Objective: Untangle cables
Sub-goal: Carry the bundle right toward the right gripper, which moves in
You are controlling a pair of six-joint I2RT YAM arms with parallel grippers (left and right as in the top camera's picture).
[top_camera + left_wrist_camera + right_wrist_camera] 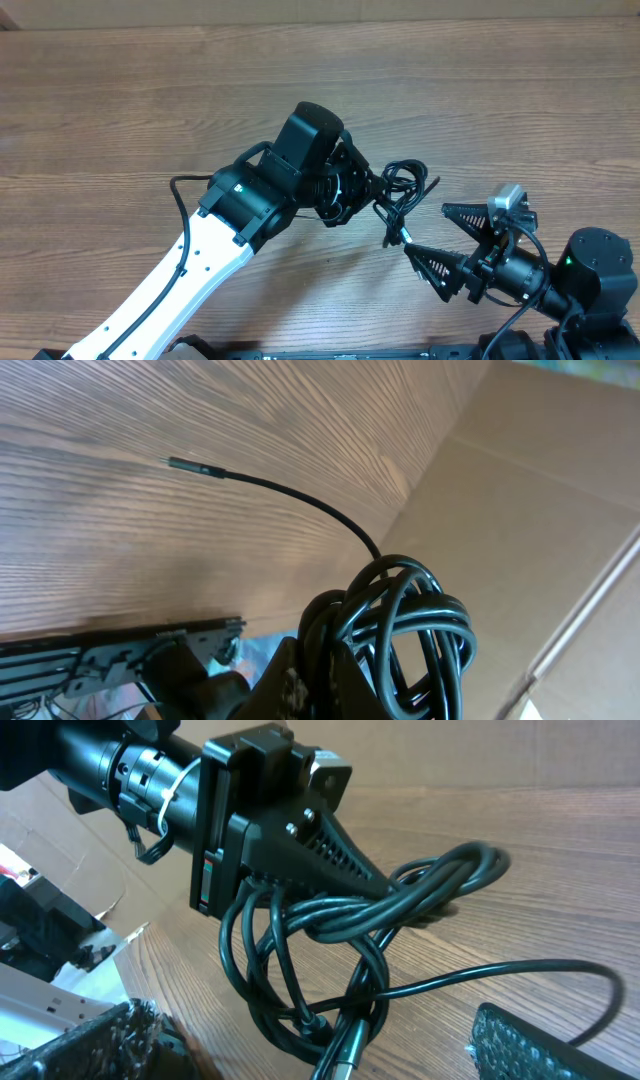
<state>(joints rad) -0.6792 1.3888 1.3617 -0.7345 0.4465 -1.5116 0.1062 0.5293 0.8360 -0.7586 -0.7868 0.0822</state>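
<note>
The cables (400,188) are a tangled bundle of thin black loops, held well above the wooden table. My left gripper (372,187) is shut on the bundle; in the left wrist view its fingers (335,665) pinch the loops (410,615), and one strand runs out to a plug end (190,464) in the air. My right gripper (428,230) is open, just right of the bundle. In the right wrist view a metal-tipped plug (345,1055) hangs between its open fingers (310,1065), untouched. The left gripper (300,840) holds the cables (340,920) above it.
A cardboard wall (520,490) stands along the table's far edge (320,8). The left arm's white link (190,270) crosses the front left. The right arm's wrist (590,270) sits at the front right corner.
</note>
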